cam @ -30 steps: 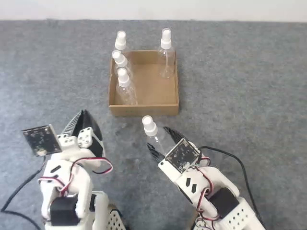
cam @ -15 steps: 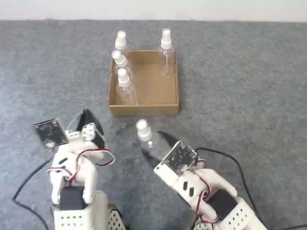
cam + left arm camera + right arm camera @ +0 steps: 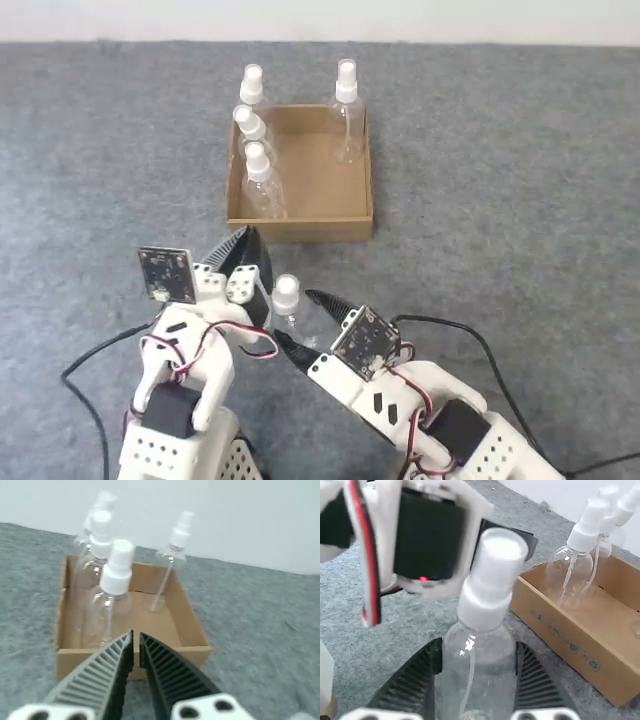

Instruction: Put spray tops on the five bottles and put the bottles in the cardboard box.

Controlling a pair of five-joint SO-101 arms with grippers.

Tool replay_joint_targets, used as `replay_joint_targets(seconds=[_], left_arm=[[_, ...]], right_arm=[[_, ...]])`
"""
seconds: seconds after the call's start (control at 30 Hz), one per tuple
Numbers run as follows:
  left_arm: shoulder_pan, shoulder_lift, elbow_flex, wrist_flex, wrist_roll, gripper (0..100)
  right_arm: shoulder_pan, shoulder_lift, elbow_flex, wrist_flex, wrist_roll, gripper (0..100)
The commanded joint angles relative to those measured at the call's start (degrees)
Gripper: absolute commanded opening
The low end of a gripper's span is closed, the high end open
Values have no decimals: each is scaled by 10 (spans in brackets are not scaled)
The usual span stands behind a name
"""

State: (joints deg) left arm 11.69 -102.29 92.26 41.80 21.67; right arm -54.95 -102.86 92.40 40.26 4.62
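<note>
Right gripper [image 3: 294,317]: pinches the bottle [image 3: 287,294] by its body; the base is hidden.
Left gripper [image 3: 134,641]: pressed together, just beside that cap.
Cardboard box [image 3: 300,228]: ahead of both; I count perhaps four other bottles [image 3: 258,170] inside.
Change: both grippers have drawn together, and the bottle is farther from the box.

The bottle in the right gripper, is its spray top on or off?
On. A white spray top sits on the neck of the bottle, and its thin tube hangs down inside the clear body.
</note>
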Motion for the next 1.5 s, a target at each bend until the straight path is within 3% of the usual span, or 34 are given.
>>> replay_joint_targets(seconds=[0.0, 0.33, 0.6, 0.83, 1.0, 1.47], left_arm=[[37, -8, -4, -8, -1, 12], [48, -8, -8, 13, 1, 12], [-80, -8, -32, 18, 2, 12], [-156, -8, -35, 75, 2, 12], [-206, -8, -35, 91, -2, 12], [-207, -8, -20, 85, -59, 12]], right_arm=[[-7, -12, -18, -14, -5, 6], [11, -11, -18, -13, -5, 6], [43, -11, -18, -12, -6, 6], [44, -11, -40, 14, -28, 6], [97, -9, -109, 45, -55, 6], [112, 27, -250, 65, -54, 6]])
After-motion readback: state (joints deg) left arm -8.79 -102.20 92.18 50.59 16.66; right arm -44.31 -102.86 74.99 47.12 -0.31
